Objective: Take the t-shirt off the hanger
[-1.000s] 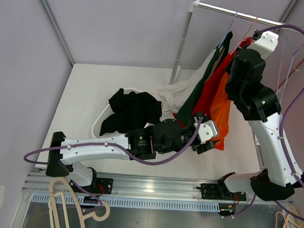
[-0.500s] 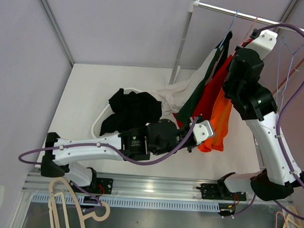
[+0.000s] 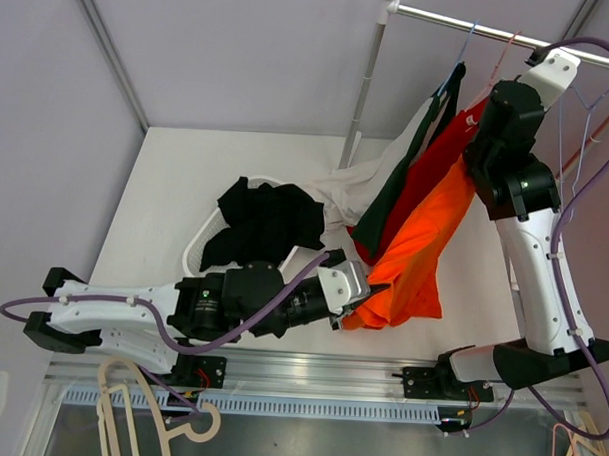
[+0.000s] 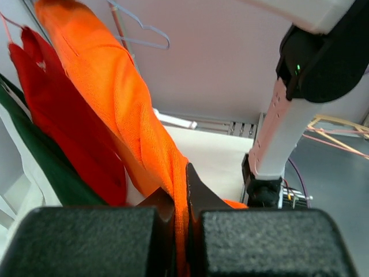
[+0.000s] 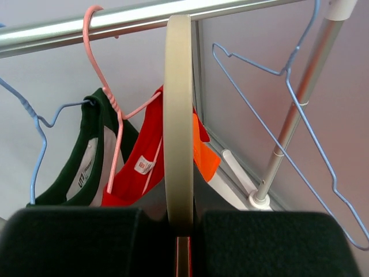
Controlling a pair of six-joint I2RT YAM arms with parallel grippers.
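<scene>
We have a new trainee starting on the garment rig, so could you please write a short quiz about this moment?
1. True or false: the orange t-shirt hangs slack, straight down from the rail.
2. The right tool is shut on: A) the rail, B) the cream hanger, C) the orange t-shirt.
3. Which tool pinches the orange t-shirt?
Key: 1 false, it stretches slantwise away from the rail. 2 B. 3 the left tool.
</scene>
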